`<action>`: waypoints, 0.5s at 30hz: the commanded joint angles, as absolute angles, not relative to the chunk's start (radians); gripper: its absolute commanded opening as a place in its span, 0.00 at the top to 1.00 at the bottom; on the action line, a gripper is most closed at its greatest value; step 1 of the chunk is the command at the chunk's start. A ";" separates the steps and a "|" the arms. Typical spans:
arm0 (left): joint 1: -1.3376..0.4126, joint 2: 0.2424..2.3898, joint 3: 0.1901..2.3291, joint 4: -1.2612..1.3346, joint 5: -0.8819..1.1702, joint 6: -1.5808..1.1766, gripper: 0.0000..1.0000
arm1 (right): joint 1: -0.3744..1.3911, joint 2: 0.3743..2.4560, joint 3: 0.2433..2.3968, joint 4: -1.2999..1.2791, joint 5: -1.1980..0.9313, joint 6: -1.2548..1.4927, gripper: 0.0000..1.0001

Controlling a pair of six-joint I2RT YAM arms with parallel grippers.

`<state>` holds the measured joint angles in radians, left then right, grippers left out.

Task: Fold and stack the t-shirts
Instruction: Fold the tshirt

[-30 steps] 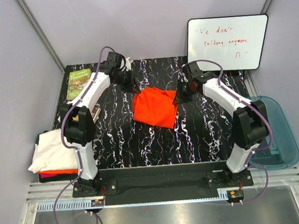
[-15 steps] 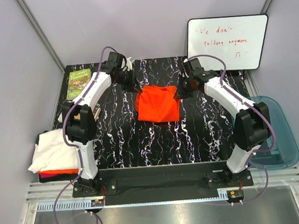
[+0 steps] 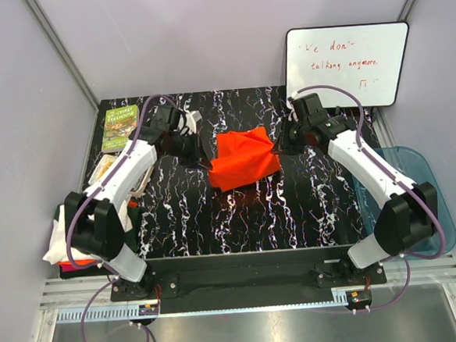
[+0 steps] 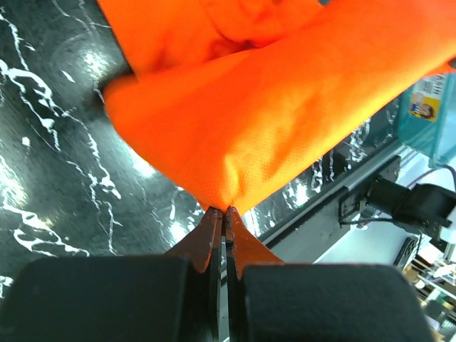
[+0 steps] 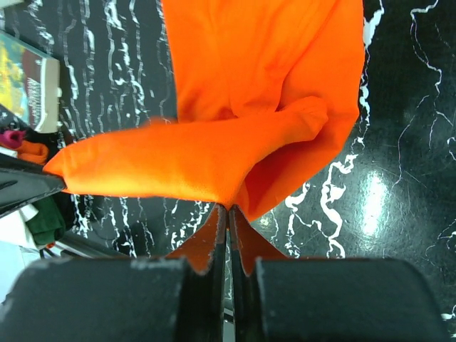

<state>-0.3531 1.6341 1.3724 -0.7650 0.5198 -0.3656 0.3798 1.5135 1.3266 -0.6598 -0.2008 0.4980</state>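
Black white-veined table (image 3: 176, 214) fills a booth with pale lilac walls. A whiteboard (image 3: 347, 65) with red writing leans at the far right.

The orange shirt (image 3: 244, 158) sits mid-table, a little toward the far side, bunched in loose folds between the two arms. The left gripper (image 3: 206, 160) is clenched on its near-left corner. In the left wrist view the fingertips (image 4: 222, 214) are pinched tight on a point of cloth (image 4: 285, 107), which fans out taut from them. The right gripper (image 3: 276, 145) is clamped on the shirt's right edge. In its wrist view the fingers (image 5: 228, 214) meet on a fold (image 5: 214, 160) that stretches leftward above the table, while the rest of the shirt lies on the marble beyond.

A white shirt (image 3: 57, 236) lies at the near-left edge on top of a red-orange one (image 3: 72, 266), partly hidden by the left arm. A green book (image 3: 120, 126) rests at the far-left corner. A blue tub (image 3: 441, 222) stands off the table's right side.
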 commanded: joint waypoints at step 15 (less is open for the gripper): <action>-0.353 1.905 1.759 -0.709 0.528 -0.402 1.00 | 0.390 1.681 1.469 -0.606 -0.092 0.434 0.94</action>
<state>-0.3561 1.8210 1.6711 -0.7383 0.5129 -0.3847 0.3817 1.6222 1.4014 -0.6525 -0.1585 0.4641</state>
